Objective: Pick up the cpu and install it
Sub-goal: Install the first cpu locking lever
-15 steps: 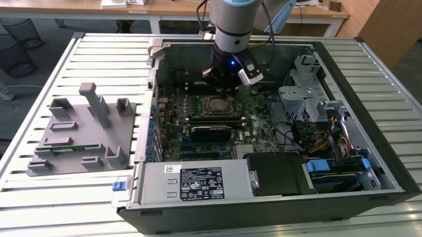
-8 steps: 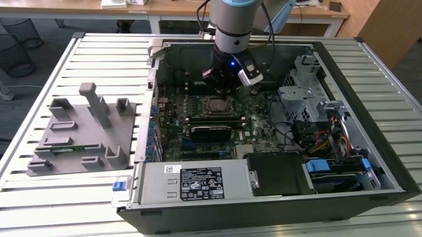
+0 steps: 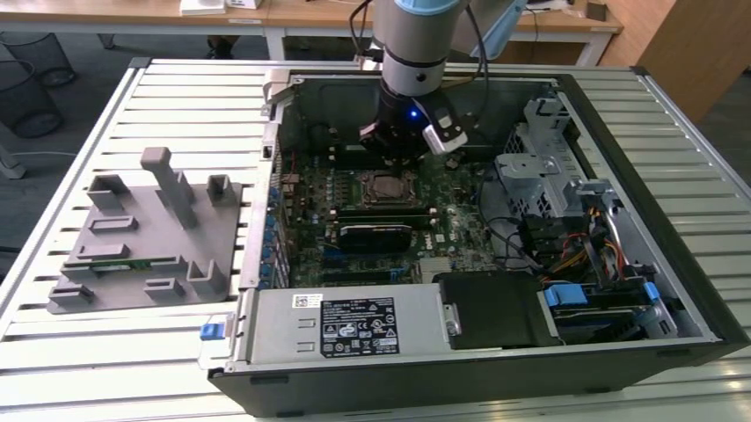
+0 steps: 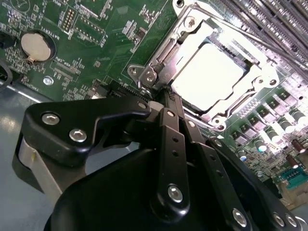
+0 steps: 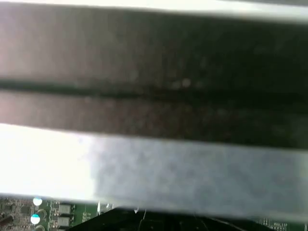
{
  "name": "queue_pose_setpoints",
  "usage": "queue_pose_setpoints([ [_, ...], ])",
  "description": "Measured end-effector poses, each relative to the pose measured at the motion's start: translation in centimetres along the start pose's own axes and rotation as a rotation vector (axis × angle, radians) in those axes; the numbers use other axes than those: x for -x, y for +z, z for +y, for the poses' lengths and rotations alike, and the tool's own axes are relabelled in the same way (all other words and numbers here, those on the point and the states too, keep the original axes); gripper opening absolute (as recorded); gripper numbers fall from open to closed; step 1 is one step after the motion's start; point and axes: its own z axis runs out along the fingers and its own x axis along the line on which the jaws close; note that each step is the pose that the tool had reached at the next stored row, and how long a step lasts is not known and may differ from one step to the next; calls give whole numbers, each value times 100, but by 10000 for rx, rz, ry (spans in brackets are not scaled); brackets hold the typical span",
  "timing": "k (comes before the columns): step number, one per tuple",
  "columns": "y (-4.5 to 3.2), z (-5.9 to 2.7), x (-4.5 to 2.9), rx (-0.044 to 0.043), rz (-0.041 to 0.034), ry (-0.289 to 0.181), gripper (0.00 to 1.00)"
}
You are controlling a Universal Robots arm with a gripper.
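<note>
We see the gripper (image 4: pixel 166 94), fully shut, just at the socket's (image 4: pixel 262 79) 7 o'clock corner, the cpu (image 4: pixel 208 74) seated inside.

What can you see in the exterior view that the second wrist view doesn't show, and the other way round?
The exterior view alone takes in the whole open computer case on the slatted table, the grey holder tray beside it, and the arm reaching down into the case. The second wrist view alone shows close detail: a round coin battery and the gripper's black linkage. Both show the green motherboard and the cpu sitting in its metal-framed socket.
</note>
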Motion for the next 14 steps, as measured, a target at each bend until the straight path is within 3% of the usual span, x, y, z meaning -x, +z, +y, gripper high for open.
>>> queue_pose_setpoints([
  [4, -7, -2, -4, 299, -4, -2, 11],
  [5, 8, 8, 3, 417, -30, -6, 11],
  [6, 12, 13, 7, 469, -36, -7, 11],
  [9, -6, 20, 10, 520, -48, -8, 11],
  [14, -118, 28, 8, 513, -34, -7, 11],
])
